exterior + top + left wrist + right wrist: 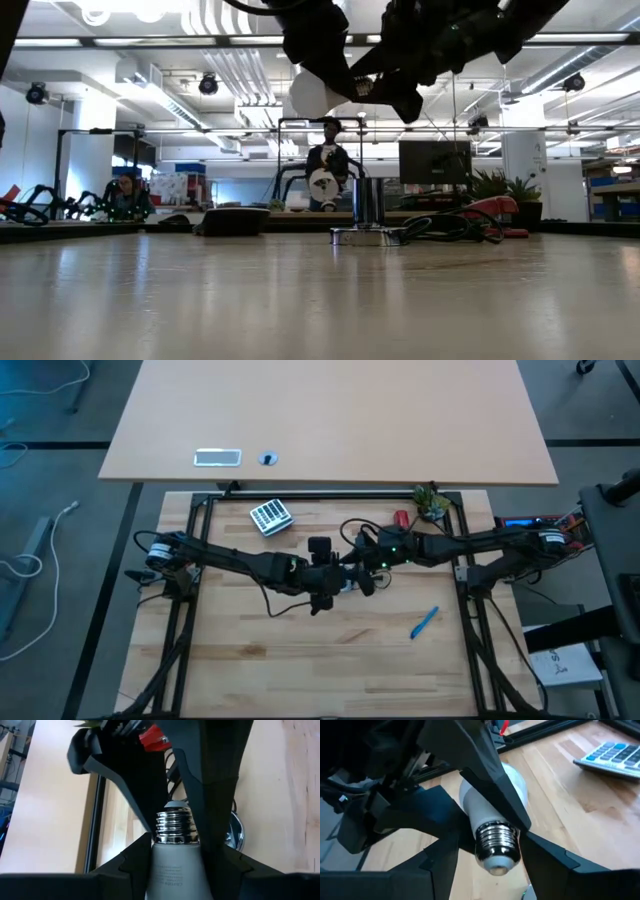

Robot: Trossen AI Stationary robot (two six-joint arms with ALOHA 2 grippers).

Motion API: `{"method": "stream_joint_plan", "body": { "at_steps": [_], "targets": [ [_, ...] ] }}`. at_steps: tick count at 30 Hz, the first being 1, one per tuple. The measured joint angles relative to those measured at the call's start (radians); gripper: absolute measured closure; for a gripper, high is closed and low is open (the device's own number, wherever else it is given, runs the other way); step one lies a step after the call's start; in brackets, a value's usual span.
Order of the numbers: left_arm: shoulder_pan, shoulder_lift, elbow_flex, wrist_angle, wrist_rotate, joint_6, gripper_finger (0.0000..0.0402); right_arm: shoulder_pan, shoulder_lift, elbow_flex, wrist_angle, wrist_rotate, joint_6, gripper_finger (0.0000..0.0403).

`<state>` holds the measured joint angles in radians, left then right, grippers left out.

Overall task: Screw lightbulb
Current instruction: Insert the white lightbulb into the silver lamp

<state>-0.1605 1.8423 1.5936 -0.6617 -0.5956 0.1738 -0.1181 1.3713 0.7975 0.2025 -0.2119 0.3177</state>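
One lightbulb (176,850) gripped by left gripper (175,851) jaws; right gripper (492,851) jaws open around thread.

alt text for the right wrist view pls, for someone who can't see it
A frosted lightbulb with its shiny screw base toward the camera is clamped by the left gripper, between the right gripper's open fingers. A calculator lies on the wooden table.

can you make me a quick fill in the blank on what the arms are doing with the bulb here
1. The left gripper holds the lightbulb by its white ____.
2. The bulb's threaded metal base sits between the jaws of the ____ gripper.
3. In the low view the bulb hangs ____ the silver socket, not touching it.
4. On the wooden table lies a pen coloured ____.

Missing words: globe; right; above; blue
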Motion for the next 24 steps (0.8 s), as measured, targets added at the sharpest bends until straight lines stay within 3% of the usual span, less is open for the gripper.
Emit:
{"method": "stream_joint_plan", "body": {
  "at_steps": [11,24],
  "targets": [
    [0.000,0.000,-0.001,0.005,-0.007,-0.002,0.0249,0.000,0.014,-0.002,0.057,0.007,0.054,0.0220],
    [-0.001,-0.005,0.000,0.019,0.008,-0.021,0.0242,-0.002,0.018,-0.002,0.060,0.023,0.002,0.0396]
  ]
}}
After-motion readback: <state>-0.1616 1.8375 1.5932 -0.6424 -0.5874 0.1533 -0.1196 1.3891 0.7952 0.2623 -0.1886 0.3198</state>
